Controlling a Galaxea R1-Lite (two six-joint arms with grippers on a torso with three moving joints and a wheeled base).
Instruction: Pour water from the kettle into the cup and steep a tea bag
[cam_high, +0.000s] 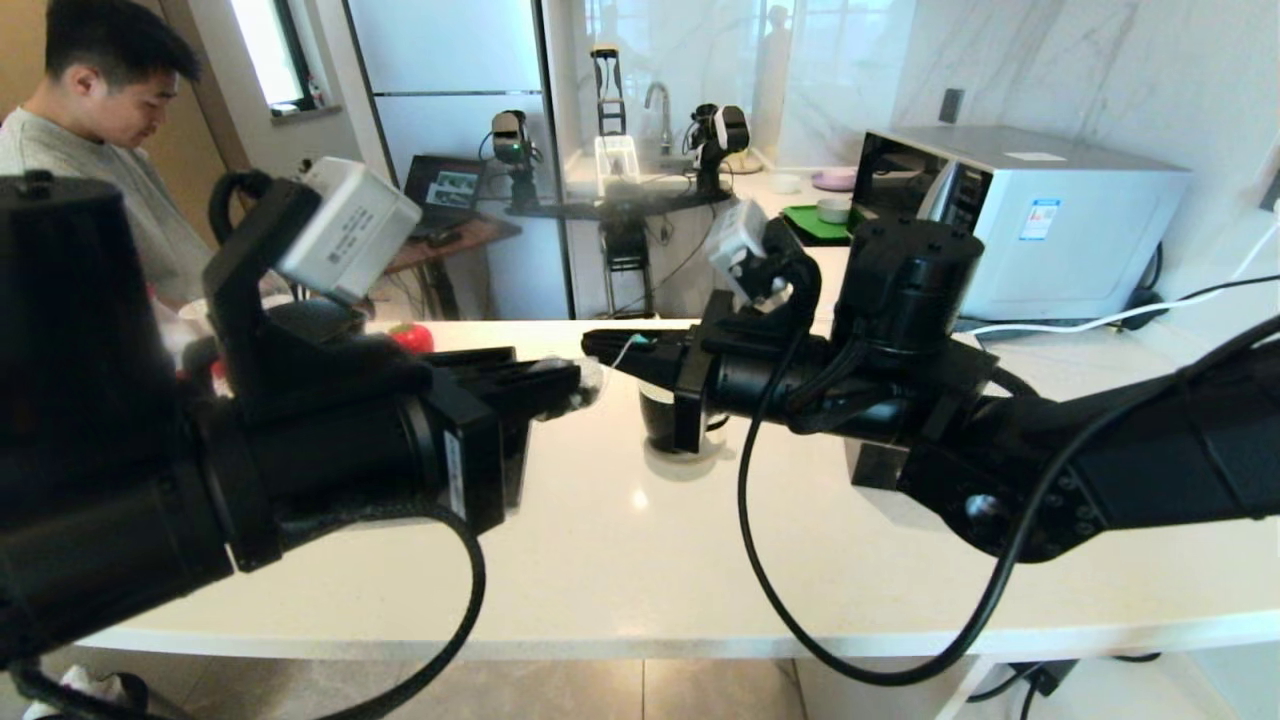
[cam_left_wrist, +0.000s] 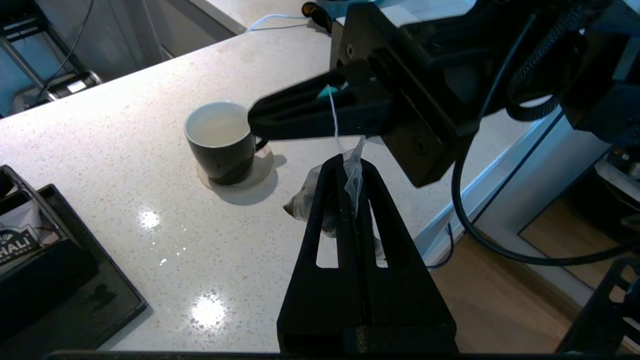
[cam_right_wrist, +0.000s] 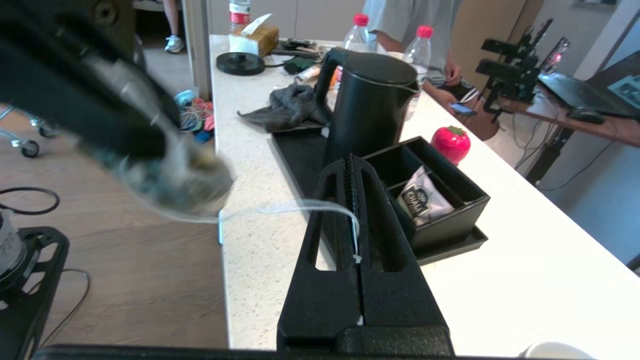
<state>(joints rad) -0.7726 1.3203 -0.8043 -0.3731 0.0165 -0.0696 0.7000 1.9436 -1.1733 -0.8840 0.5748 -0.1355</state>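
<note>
left pincer (cam_left_wrist: 345, 172) pinches tea bag (cam_left_wrist: 312, 197) | right pincer (cam_right_wrist: 356, 170) nips its string (cam_right_wrist: 300, 206) | both meet above tabletop (cam_high: 700, 560), just left of cup (cam_left_wrist: 222, 140) | step: handing bag over | next: left lets go, right dangles bag into cup | kettle (cam_right_wrist: 367, 107) far left

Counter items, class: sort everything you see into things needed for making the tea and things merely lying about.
Needed:
kettle
cup
tea bag, pouch in left end effector, string in right end effector

Lying about:
sachet in black box
strawberry
grey cloth
water bottles
microwave
</note>
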